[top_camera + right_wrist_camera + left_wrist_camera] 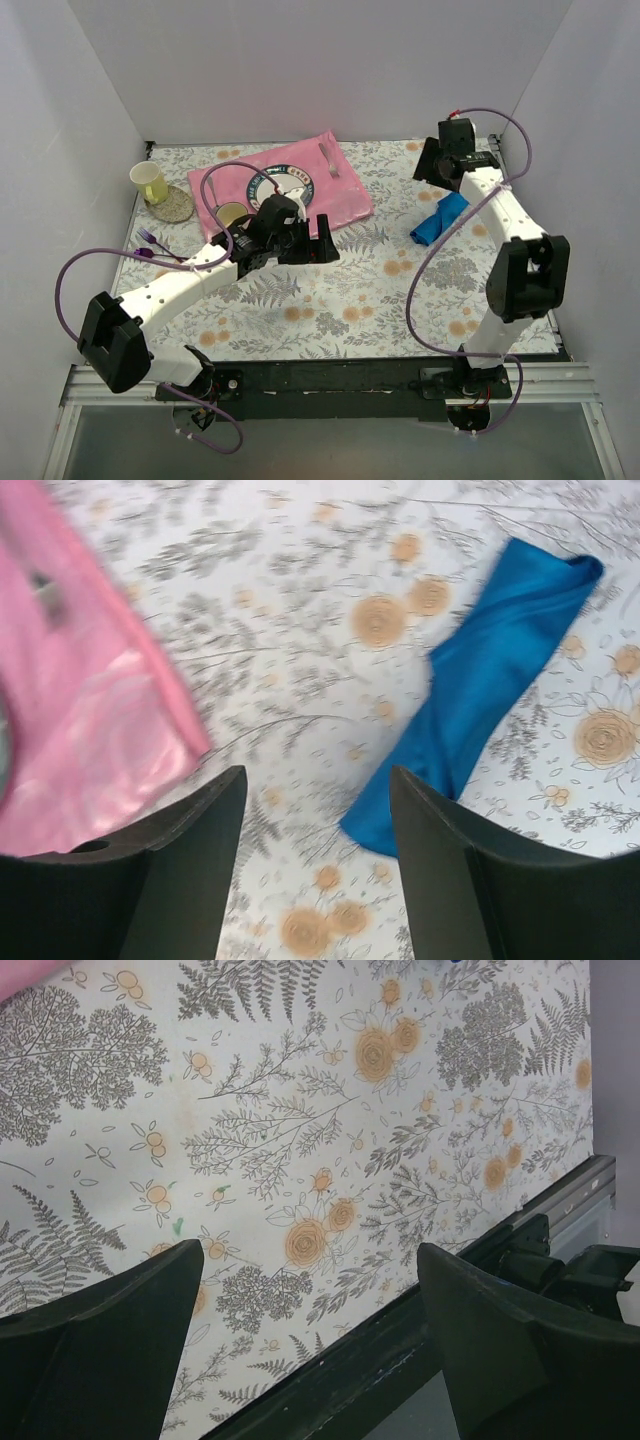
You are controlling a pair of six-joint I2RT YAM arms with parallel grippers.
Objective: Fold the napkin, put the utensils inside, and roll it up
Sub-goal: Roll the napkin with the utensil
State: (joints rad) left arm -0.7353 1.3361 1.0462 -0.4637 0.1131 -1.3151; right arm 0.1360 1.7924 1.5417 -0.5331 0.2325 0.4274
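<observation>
Blue napkin (438,220) lies on the table (330,300) at 3 o'clock as a narrow bundle, apparently rolled, so left gripper (310,1350) and right gripper (315,860) hang spread wide, gripping nothing.

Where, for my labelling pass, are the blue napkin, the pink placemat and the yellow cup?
blue napkin (438,220), top view, middle of the bunched cloth.
pink placemat (345,197), top view, bare right part.
yellow cup (150,185), top view, its side wall.
</observation>
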